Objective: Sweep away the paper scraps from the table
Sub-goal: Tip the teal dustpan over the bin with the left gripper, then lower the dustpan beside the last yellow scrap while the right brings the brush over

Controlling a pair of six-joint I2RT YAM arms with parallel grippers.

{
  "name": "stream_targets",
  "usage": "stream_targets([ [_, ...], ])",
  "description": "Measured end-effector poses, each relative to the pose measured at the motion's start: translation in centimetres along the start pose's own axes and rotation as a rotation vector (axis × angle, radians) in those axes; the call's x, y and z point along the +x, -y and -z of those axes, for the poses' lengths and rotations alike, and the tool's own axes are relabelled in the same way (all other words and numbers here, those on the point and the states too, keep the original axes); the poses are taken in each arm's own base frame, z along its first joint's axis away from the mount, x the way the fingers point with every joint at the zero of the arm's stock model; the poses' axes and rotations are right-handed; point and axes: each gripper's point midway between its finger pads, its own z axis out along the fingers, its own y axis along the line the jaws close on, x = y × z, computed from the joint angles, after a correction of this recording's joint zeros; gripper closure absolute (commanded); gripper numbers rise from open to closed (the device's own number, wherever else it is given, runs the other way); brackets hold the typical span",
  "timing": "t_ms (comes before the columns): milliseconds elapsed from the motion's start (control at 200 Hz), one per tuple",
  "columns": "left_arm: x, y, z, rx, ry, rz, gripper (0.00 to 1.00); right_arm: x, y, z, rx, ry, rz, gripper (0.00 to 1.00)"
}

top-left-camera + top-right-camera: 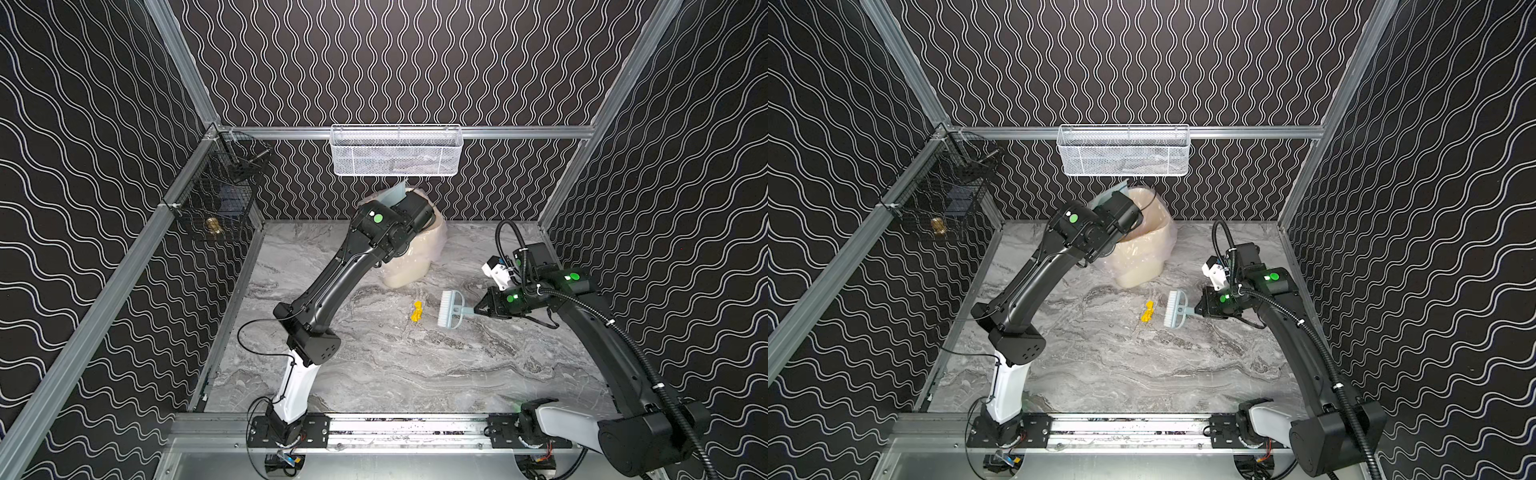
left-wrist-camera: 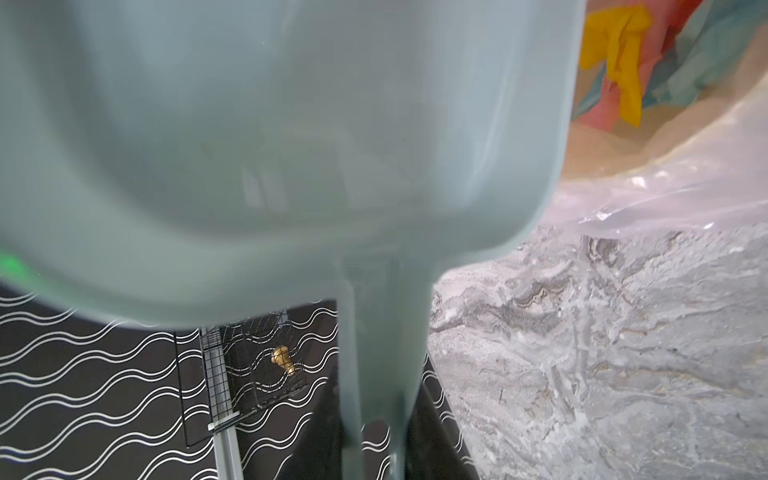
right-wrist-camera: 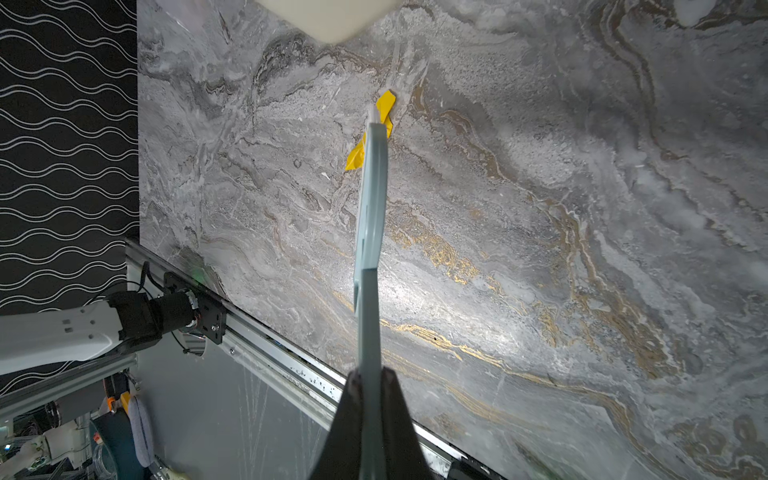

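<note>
One yellow paper scrap [image 1: 417, 311] [image 1: 1147, 311] [image 3: 386, 104] lies on the marble table [image 1: 415, 365], just left of the pale blue brush [image 1: 451, 309] [image 1: 1177, 309] [image 3: 370, 208]. My right gripper [image 1: 478, 311] [image 1: 1198, 312] [image 3: 372, 378] is shut on the brush's handle, bristles towards the scrap. My left gripper [image 2: 374, 436] is shut on the handle of the pale blue dustpan [image 2: 291, 145] [image 1: 395, 193], held tilted over the bag-lined bin [image 1: 415, 257] [image 1: 1142, 257]. Yellow, red, pink and blue paper scraps [image 2: 623, 62] lie inside the bin.
A white mesh basket [image 1: 395, 151] hangs on the back rail. On the left rail hangs a black wire basket [image 1: 216, 195] with a brass object in it. An aluminium rail [image 1: 407, 428] with both arm bases runs along the table's front edge.
</note>
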Motion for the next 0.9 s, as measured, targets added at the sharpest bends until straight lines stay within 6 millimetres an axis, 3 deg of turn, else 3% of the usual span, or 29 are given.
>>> stream_targets([
  [200, 1.6, -0.6, 2.7, 0.122, 0.077, 0.137, 1.00, -0.8, 0.0, 0.4, 0.013, 0.018, 0.016, 1.00],
  [360, 3.6, 1.2, 4.7, 0.302, 0.106, 0.216, 1.00, -1.2, 0.3, 0.4, 0.037, 0.023, 0.023, 1.00],
  [676, 9.5, 7.8, 8.8, 0.691, 0.069, 0.331, 1.00, -1.5, 0.7, -1.1, 0.075, 0.000, 0.047, 1.00],
  [896, 13.7, 13.6, 9.6, 0.885, -0.030, 0.396, 1.00, -2.0, -0.7, -2.7, 0.081, -0.023, 0.110, 1.00],
])
